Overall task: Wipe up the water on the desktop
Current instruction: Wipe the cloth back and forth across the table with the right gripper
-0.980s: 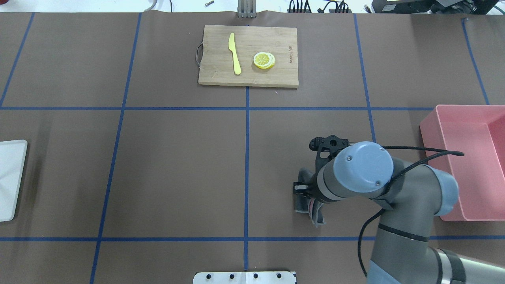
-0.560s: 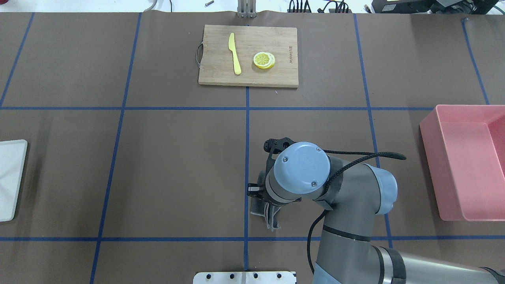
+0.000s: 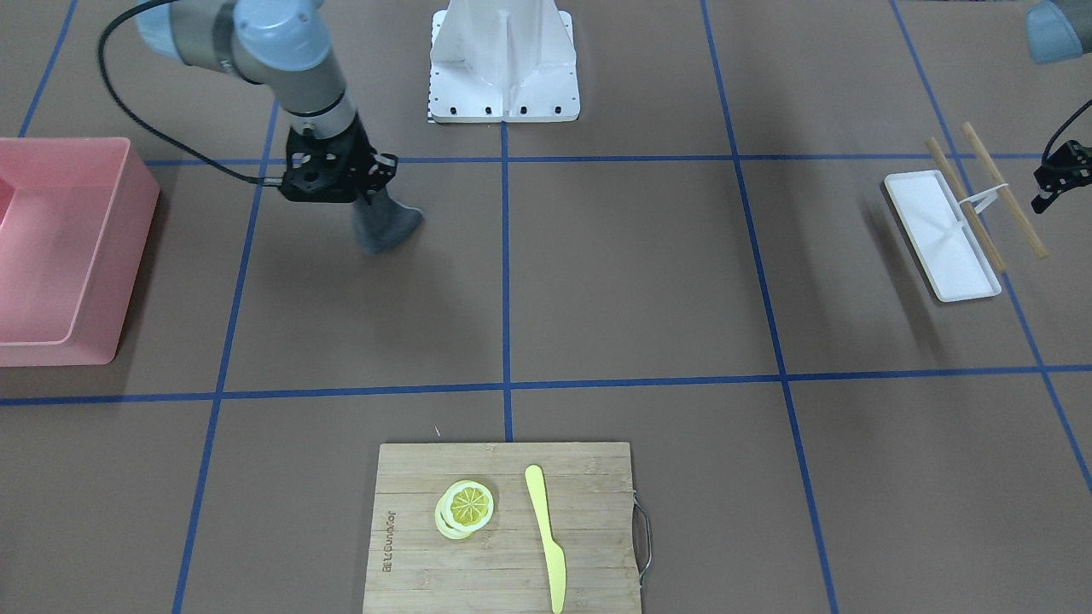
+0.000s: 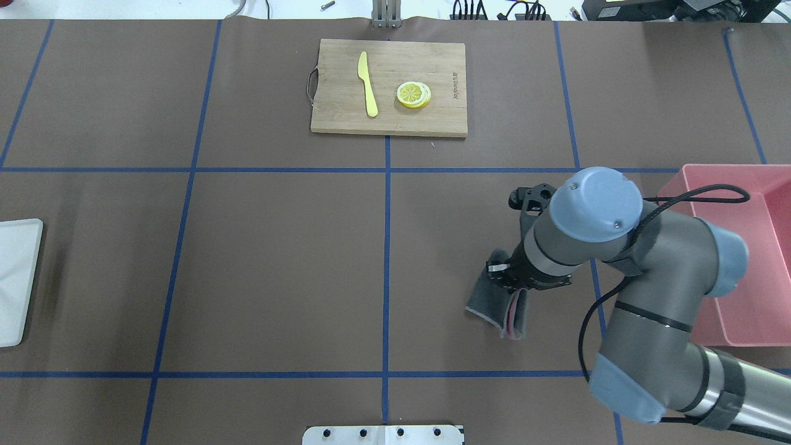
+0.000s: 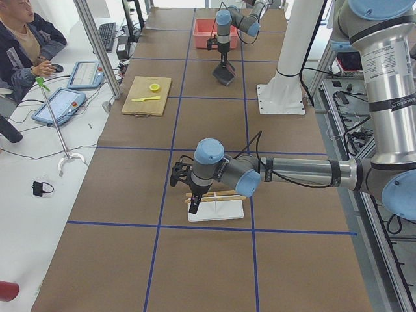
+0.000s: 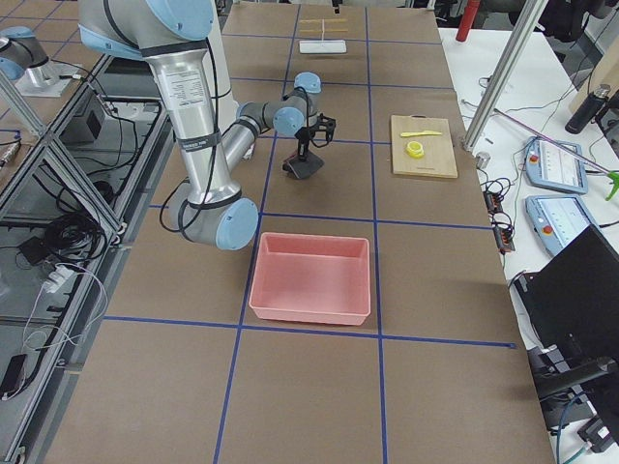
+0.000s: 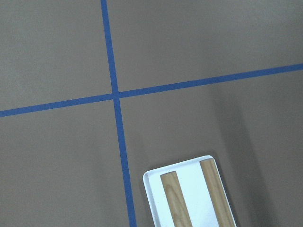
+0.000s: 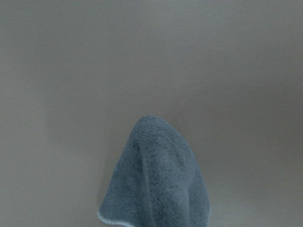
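The desktop (image 4: 278,266) is a brown surface with blue tape lines; I see no water on it. My right gripper (image 3: 345,189) is shut on a grey cloth (image 4: 494,301) that trails down onto the desktop right of centre. The cloth also shows in the front view (image 3: 386,227) and fills the bottom of the right wrist view (image 8: 156,189). In the overhead view the wrist hides the gripper's fingers. My left gripper (image 3: 1056,177) hovers at the far left end over a white tray; I cannot tell whether it is open or shut.
A pink bin (image 4: 751,185) stands at the right edge, close to my right arm. A bamboo cutting board (image 4: 445,117) with a yellow knife (image 4: 368,83) and lemon slices (image 4: 413,94) lies at the far side. The white tray (image 3: 934,243) bears two thick wooden bars.
The right arm dragged the cloth left to the centre line, then back right and a little farther from the robot. The board and bin have not moved.
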{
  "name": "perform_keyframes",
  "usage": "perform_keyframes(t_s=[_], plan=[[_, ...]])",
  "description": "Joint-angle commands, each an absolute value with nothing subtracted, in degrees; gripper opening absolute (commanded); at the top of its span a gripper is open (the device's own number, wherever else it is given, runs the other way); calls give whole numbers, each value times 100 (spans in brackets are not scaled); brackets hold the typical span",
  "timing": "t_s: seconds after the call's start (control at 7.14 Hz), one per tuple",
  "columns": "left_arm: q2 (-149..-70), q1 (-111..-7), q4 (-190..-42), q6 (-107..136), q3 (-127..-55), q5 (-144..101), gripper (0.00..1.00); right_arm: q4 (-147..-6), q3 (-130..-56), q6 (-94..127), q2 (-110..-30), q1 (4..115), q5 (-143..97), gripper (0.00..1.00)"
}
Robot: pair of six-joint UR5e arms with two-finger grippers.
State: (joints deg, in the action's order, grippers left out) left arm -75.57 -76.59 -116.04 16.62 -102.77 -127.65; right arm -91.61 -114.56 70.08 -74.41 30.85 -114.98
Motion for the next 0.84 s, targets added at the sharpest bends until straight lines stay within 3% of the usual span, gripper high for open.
perform_keyframes(t_s=[0.0,0.28,0.7], plan=[[-7541,-7655,-11514,1600,-10169,-12779,98,-9123,-11610,5937,-8425,3636,-11663,0],[-7506,-7664,-11435,1626,-10256,-12823,98,-9123,-11619,5809,-8359,3639,-11619,0],[-7515,-7664,-11443,1644,-10239,-12823,98,-9237,-10990,7544,-6538,2569,-11410,0]])
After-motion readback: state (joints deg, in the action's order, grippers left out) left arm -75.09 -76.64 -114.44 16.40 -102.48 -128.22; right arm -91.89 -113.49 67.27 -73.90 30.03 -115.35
